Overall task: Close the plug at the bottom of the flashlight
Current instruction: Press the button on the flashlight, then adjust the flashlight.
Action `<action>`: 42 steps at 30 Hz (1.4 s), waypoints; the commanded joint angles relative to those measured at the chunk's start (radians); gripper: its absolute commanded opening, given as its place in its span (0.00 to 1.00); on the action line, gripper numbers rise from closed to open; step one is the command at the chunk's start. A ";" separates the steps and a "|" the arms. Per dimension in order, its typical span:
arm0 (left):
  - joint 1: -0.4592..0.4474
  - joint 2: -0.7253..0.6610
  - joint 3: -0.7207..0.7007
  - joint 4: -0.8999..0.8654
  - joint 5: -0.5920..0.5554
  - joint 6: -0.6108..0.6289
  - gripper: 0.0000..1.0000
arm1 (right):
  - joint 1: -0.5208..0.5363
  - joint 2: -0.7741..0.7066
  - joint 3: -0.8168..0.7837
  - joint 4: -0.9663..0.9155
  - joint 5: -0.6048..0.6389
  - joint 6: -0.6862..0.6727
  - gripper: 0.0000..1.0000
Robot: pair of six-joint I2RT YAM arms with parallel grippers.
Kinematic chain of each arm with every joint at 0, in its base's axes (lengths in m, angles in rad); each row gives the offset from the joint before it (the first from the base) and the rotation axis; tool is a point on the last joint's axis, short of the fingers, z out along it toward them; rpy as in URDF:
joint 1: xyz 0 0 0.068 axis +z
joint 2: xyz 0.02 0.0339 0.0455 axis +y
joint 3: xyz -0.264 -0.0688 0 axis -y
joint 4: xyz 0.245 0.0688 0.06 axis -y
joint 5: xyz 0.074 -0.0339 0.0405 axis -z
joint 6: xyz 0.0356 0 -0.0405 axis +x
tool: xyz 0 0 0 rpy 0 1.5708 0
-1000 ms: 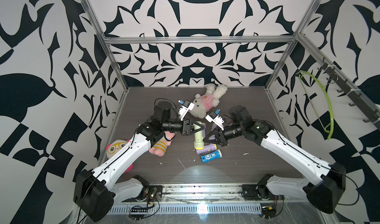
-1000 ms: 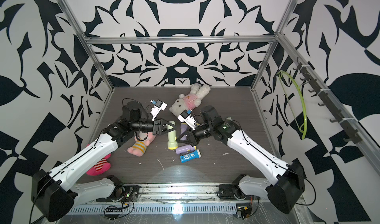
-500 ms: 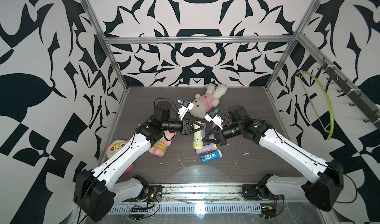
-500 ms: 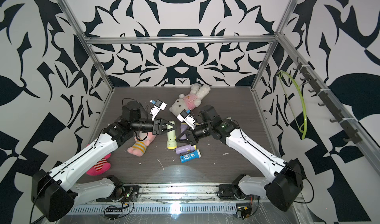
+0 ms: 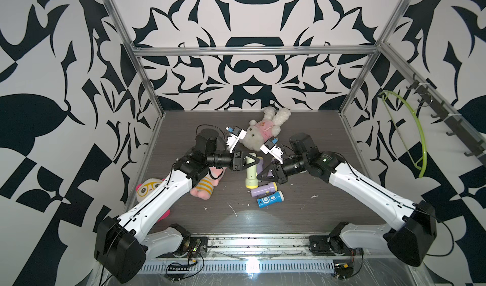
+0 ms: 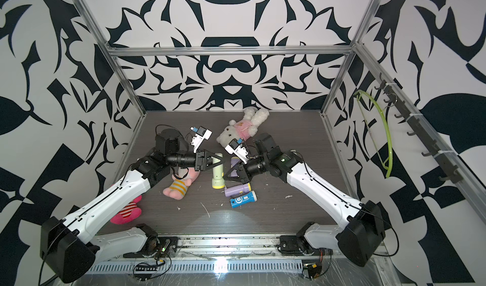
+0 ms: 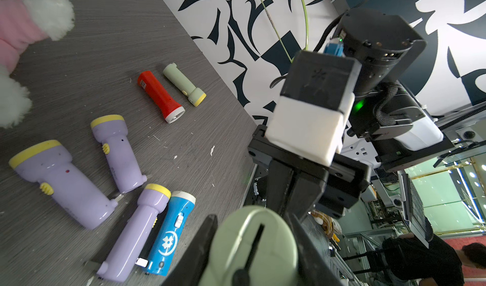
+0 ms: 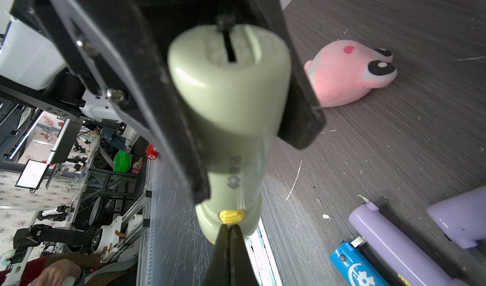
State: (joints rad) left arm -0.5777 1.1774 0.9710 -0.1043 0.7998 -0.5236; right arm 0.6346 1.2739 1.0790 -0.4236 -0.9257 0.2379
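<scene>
The green flashlight [image 5: 251,177] is clamped near its bottom end between the fingers of the left gripper [image 5: 255,161], with its head reaching out past them. The right gripper [image 5: 261,177] is closed on nothing. Its tips are set just beside the yellow switch [image 8: 231,216], possibly touching it. A purple flashlight [image 5: 263,188] and a blue flashlight [image 5: 271,199] are seen lying on the table [image 5: 328,211] just beyond those tips.
</scene>
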 commanded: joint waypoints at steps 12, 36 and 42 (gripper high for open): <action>-0.021 -0.033 0.008 0.027 0.063 -0.008 0.00 | -0.072 0.022 0.123 0.035 0.052 -0.037 0.00; -0.021 -0.056 0.061 0.093 -0.023 0.006 0.00 | 0.221 -0.219 -0.160 0.244 0.496 0.115 0.99; -0.021 -0.061 0.051 0.114 -0.006 -0.019 0.00 | 0.254 -0.182 -0.145 0.283 0.586 0.091 0.98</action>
State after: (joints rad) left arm -0.5953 1.1213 0.9981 -0.0475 0.7601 -0.5232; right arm 0.8806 1.0904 0.9161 -0.2058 -0.4183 0.3378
